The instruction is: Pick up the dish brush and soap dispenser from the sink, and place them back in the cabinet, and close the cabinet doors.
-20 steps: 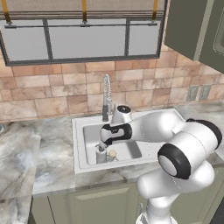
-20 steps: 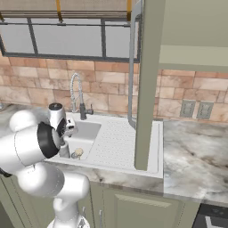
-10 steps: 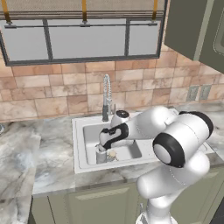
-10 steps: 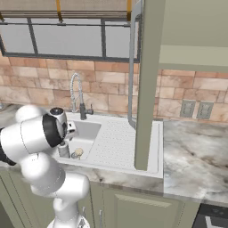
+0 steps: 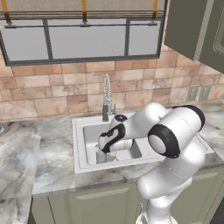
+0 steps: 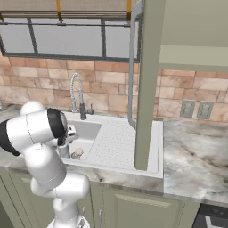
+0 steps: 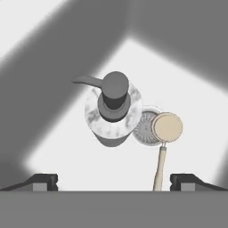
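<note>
The grey soap dispenser (image 7: 113, 115) with its black pump top stands upright in the sink basin (image 7: 191, 102), straight below my open gripper (image 7: 114, 181). Nothing is between the fingers. The dish brush (image 7: 166, 127) lies beside the bottle, its round tan head over the drain and its pale handle toward the right fingertip (image 7: 187, 180). In the left base view my gripper (image 5: 106, 148) hangs low in the white sink (image 5: 82, 127), just above the soap dispenser (image 5: 101, 155) and the dish brush (image 5: 112, 156). The cabinet door (image 6: 147, 80) stands open over the drainboard.
A chrome spring-neck faucet (image 5: 106, 96) rises behind the basin, close to my wrist. The ribbed drainboard (image 6: 116, 141) lies right of the basin. Marble counter (image 5: 30, 157) runs along both sides. The open olive-green door edge (image 5: 188, 26) hangs at the upper right.
My hand has dropped lower into the basin, closer to the soap dispenser, and the elbow has swung forward. The jaws stayed wide. The bottle and brush have not moved.
</note>
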Available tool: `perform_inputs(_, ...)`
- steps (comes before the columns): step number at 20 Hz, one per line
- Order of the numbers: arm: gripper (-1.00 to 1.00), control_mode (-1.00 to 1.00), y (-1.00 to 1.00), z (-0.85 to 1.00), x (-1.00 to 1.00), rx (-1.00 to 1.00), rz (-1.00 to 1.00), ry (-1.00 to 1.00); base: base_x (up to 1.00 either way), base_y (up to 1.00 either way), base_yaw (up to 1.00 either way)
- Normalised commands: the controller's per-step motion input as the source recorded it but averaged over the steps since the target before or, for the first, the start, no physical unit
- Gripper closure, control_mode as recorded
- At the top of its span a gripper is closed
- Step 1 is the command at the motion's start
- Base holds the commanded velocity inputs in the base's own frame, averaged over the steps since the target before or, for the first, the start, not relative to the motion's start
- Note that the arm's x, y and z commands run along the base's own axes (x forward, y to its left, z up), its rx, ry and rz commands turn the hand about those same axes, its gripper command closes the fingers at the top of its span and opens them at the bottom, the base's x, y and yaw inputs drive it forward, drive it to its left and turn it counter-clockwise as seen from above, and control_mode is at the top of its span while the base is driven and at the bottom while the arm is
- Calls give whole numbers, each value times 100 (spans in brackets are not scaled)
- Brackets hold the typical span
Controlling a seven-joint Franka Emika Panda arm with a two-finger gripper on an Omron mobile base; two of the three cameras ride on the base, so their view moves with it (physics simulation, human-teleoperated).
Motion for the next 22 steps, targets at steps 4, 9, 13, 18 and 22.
perform_inputs(4,-100,-100,2,-23,2,0,0,0,0,0,0)
perform_inputs(9,-100,-100,1,-15,1,0,0,-3,0,0,0)
perform_inputs(13,-100,-100,0,-9,1,0,0,-4,0,0,0)
perform_inputs(18,-100,-100,0,-9,0,0,0,-4,0,0,0)
perform_inputs(22,-100,-100,8,-10,0,0,0,-3,0,0,0)
